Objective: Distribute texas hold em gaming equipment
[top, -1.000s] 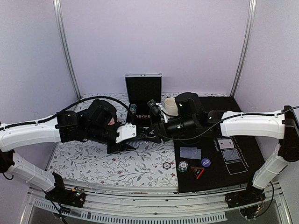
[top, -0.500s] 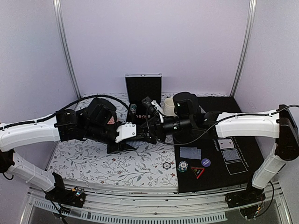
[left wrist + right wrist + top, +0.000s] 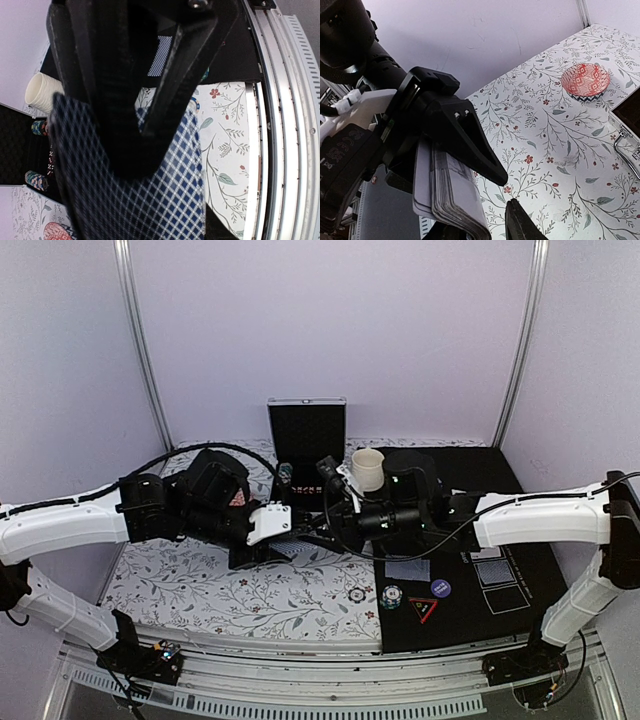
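Note:
My left gripper (image 3: 272,543) is shut on a deck of grey-blue checked playing cards (image 3: 165,200), held above the floral cloth; the deck also shows edge-on in the right wrist view (image 3: 451,197). My right gripper (image 3: 322,532) is open right at the deck, with one fingertip (image 3: 519,221) below the deck's edge. On the black mat (image 3: 450,625) lie two face-down cards (image 3: 407,568), a face-up card (image 3: 487,547), a striped chip (image 3: 391,595), a dark blue disc (image 3: 440,588) and the triangle marker (image 3: 422,610). Another chip (image 3: 357,594) lies on the cloth.
An open black case (image 3: 306,435) stands at the back centre with chips inside (image 3: 36,179). A cream cup (image 3: 367,468) stands beside my right wrist. A red patterned dish (image 3: 585,80) sits on the floral cloth (image 3: 200,590) behind my left arm.
My right arm has pulled back to the right and lowered, uncovering the cream cup. Its gripper stays at the deck. My left arm has held still.

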Controlling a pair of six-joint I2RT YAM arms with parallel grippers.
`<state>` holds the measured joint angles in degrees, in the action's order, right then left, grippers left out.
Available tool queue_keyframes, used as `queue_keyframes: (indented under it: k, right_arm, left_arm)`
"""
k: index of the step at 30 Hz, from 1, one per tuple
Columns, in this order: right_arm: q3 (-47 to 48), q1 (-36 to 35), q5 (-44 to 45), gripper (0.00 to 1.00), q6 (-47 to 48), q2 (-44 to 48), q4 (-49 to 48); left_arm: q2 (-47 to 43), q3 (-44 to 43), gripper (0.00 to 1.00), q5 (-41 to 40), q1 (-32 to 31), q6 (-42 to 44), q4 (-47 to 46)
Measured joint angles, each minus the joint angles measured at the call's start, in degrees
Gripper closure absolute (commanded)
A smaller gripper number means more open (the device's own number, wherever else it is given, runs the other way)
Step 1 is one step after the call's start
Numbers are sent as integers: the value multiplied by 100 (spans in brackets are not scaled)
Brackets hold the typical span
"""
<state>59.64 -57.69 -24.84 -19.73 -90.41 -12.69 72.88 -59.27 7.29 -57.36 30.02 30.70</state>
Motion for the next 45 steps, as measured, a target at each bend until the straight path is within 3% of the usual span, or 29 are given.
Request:
queue_keyframes:
  k: [3,7,12,18,30,37,45]
  right_arm:
    - [-31,-2,74,78,-13,101,39]
    - [-35,2,-26,65,-11,111,66]
    - [-2,55,-306,73,-81,26,48]
    - [74,109,-614,66,-387,-199,-79]
    - [-116,116,-72,70,-446,164,157]
    - [-109,138,35,55,-247,293,424]
    - [-2,162,-33,50,160,372,710]
  left_arm:
    - [-2,0,58,-11,4,-7,-39]
    - [-2,0,59,4,7,-2,-33]
    - [-2,0,58,24,4,-2,-31]
    - [-2,0,58,0,4,0,17]
    - [0,0,58,-28,7,-7,-9]
    - [-2,0,58,-7,4,-2,-24]
    - [0,0,58,37,4,0,-28]
